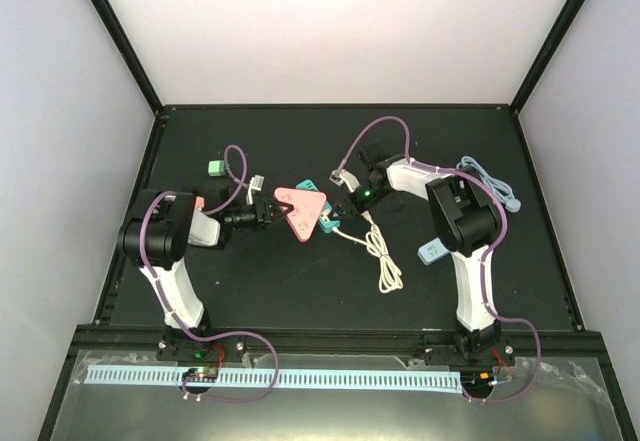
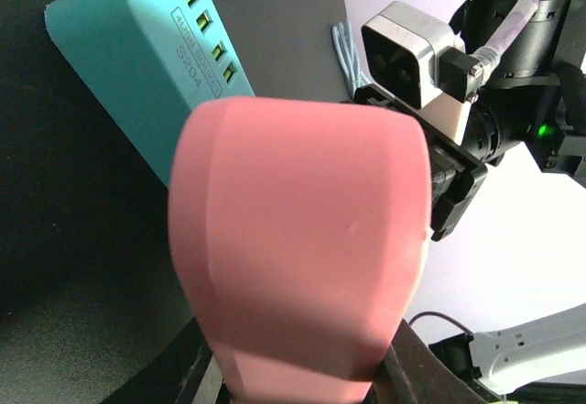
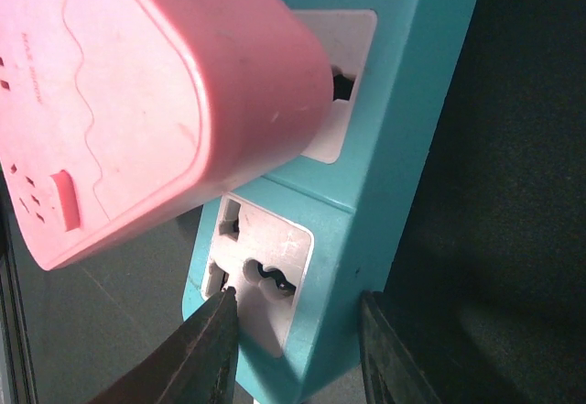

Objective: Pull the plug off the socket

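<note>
A pink triangular plug [image 1: 301, 209] sits in a teal socket strip [image 1: 330, 224] at the table's middle. My left gripper [image 1: 268, 215] is shut on the plug's left end. In the left wrist view the plug [image 2: 298, 239] fills the frame between my fingers [image 2: 209, 376], with the teal strip [image 2: 137, 56] behind it. My right gripper [image 1: 342, 211] is part open around the strip's end. In the right wrist view the plug [image 3: 156, 102] still sits in the strip's [image 3: 403, 102] upper outlet, and my fingers [image 3: 206, 354] are open around the strip's lower end beside a vacant outlet [image 3: 261, 276].
A white cable [image 1: 385, 257] trails from the strip toward the front. A green block [image 1: 214, 167], a light blue adapter [image 1: 432, 252] and a light blue cable [image 1: 492, 181] lie around.
</note>
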### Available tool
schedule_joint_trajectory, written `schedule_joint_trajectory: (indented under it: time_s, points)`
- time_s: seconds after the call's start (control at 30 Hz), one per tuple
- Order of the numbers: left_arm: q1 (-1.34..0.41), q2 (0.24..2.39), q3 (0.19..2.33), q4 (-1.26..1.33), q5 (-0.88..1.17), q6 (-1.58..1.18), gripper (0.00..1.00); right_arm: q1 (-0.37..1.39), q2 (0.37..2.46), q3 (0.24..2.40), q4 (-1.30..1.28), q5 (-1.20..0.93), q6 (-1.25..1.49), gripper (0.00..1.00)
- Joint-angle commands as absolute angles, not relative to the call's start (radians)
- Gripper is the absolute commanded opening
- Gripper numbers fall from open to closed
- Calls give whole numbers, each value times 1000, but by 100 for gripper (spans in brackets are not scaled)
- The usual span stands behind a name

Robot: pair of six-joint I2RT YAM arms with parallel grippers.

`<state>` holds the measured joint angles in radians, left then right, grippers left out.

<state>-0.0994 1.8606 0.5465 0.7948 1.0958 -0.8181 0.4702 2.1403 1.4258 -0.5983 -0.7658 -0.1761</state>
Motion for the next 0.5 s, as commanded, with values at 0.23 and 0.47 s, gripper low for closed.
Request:
schedule_joint_trajectory:
  time_s: [0.23, 0.47]
  points:
    - [-90, 1866, 537, 932, 1185, -897, 2, 486, 2214, 1397, -571, -646, -183, 38]
    - [-89, 1859, 530, 1058, 1207, -1018, 2, 486, 2216, 1399, -570, -640, -178, 39]
